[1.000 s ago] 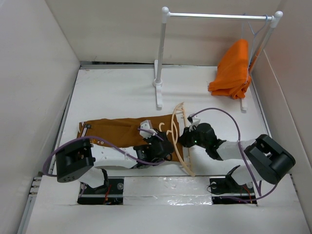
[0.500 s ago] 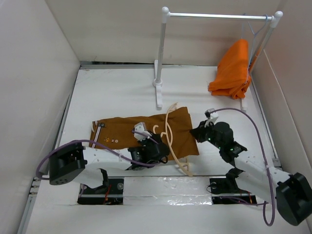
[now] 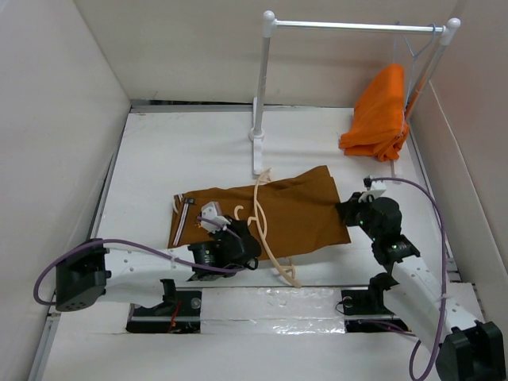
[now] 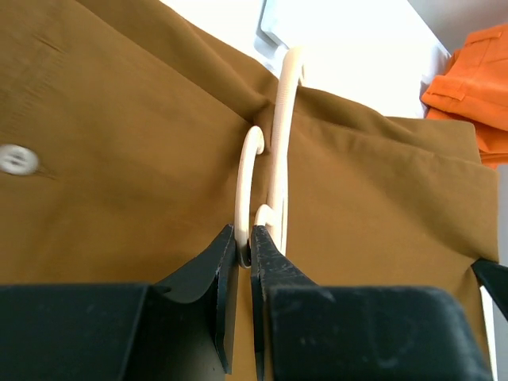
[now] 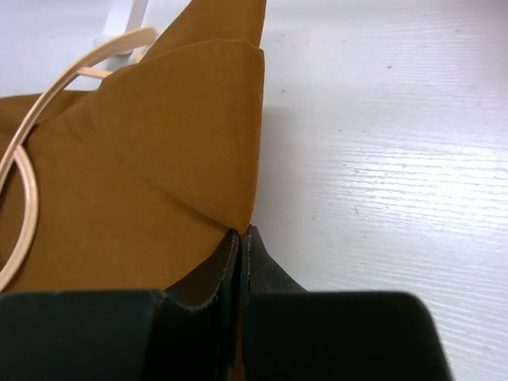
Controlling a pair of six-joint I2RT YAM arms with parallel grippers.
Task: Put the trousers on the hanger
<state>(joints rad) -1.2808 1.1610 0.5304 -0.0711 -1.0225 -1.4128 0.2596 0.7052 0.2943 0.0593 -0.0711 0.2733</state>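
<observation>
The trousers (image 4: 119,159) are matt woven cloth, the hanger (image 4: 279,135) smooth pale wood, the desk (image 5: 397,159) white, faintly glossy and grained.

Count taken. Trousers (image 3: 305,208): one pair, brown. Hanger (image 4: 282,119): one, pale wood. Orange garment (image 3: 379,111): one. Clothes rail (image 3: 261,87): one, white, on two uprights. Grippers: two, left gripper (image 4: 244,248) and right gripper (image 5: 240,238). Pale button (image 4: 16,159): one in the left wrist view.

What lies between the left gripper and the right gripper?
The trousers fill that stretch, crossed by the hanger beside the left gripper; the right gripper pinches their edge. The top view shows it.
</observation>
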